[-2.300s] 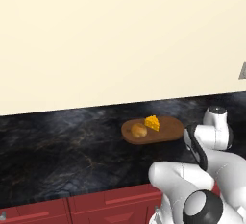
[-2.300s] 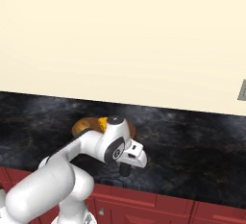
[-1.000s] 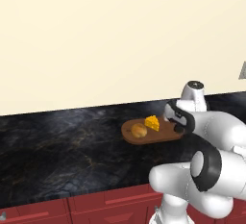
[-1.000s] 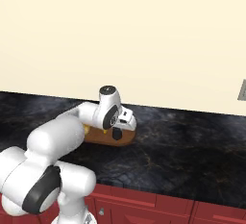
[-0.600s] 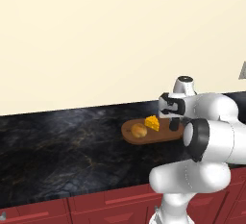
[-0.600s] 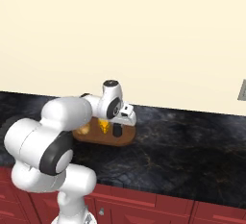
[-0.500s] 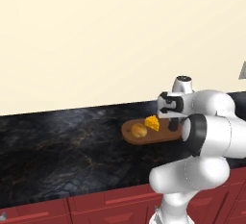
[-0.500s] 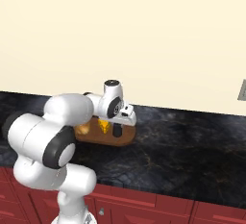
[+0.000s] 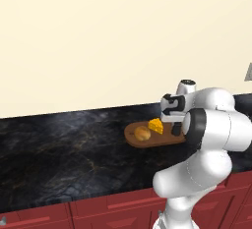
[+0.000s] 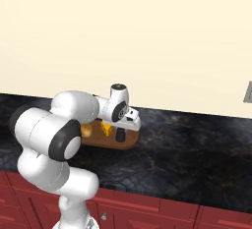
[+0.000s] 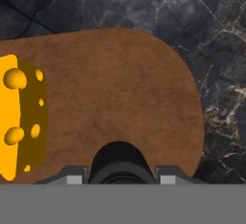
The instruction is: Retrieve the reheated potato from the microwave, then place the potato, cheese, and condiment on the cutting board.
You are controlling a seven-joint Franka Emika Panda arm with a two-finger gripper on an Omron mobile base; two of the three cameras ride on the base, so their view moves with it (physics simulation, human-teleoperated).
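So my hand point(image 9: 176, 128) was down over the right end of the cutting board point(image 9: 157, 139), closed on a small dark bottle point(image 10: 120, 134), the condiment as far as I could tell. In the right base view the bottle stood upright with its bottom at the board's surface, though I couldn't tell if it was actually touching the wood or just above it. In the hand view the bottle's dark rounded top point(image 11: 118, 163) sat right between my fingertips, brown board spread out beyond it.

The cheese point(image 9: 156, 126) was on the board just left of my hand, holes and all, and the potato point(image 9: 142, 133) sat just left of that, near the board's left end. The two looked very close, maybe touching, hard to say.

The board itself lay on the dark marbled tabletop point(image 9: 64, 149), toward the far side near the cream wall point(image 9: 98, 41). Red cabinet fronts point(image 10: 147, 208) ran along below the near edge.
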